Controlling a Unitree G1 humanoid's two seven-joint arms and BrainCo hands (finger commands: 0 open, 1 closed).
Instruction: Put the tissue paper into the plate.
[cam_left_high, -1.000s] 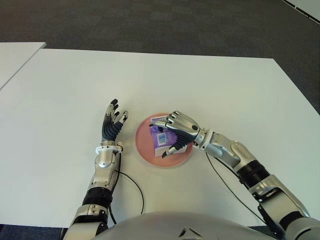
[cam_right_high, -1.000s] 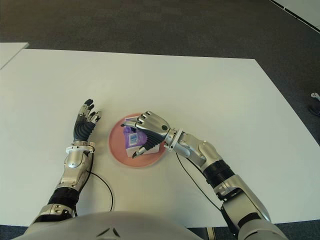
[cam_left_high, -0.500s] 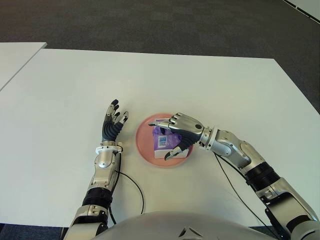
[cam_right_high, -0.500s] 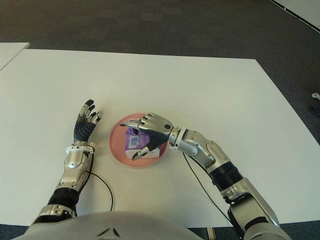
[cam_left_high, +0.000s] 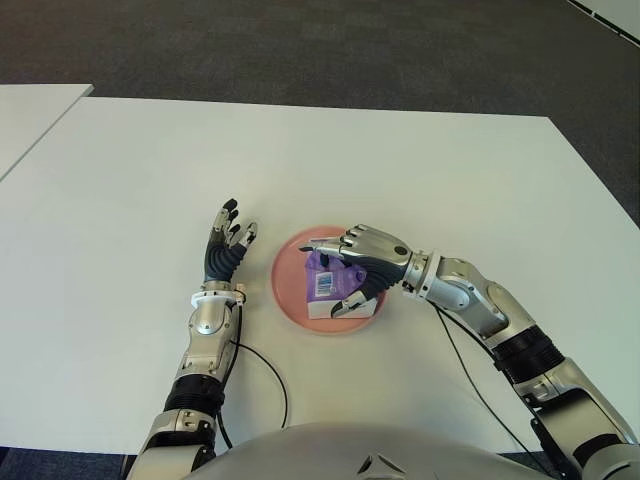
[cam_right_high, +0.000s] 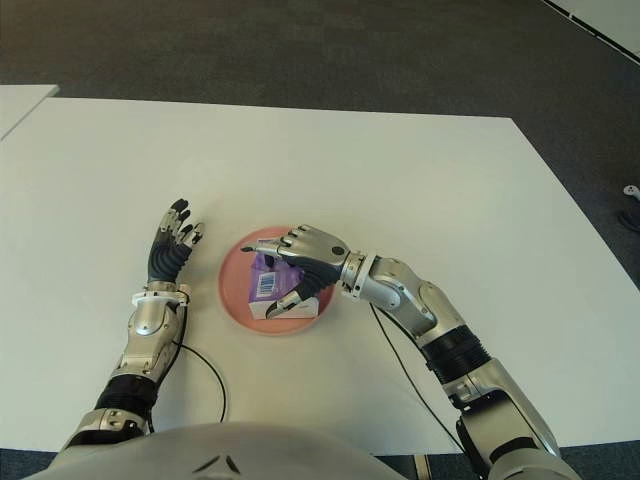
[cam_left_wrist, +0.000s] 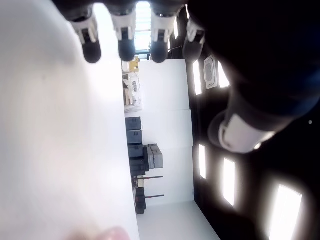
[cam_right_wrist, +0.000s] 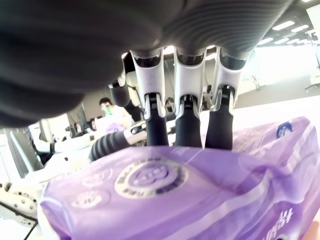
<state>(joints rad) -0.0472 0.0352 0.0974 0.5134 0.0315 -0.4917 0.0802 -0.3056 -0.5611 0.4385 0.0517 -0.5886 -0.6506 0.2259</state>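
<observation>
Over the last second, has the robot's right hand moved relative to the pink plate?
Yes. The right hand has slid toward the plate's right rim, its fingers opening off the tissue pack.

Right hand loosens over the tissue pack

A second ago the right hand (cam_left_high: 352, 268) was clamped around the tissue pack (cam_left_high: 328, 287); since then its fingers have spread and lifted off, the forearm has drawn back to the right, and the pack lies flat in the plate (cam_left_high: 285, 290).
</observation>
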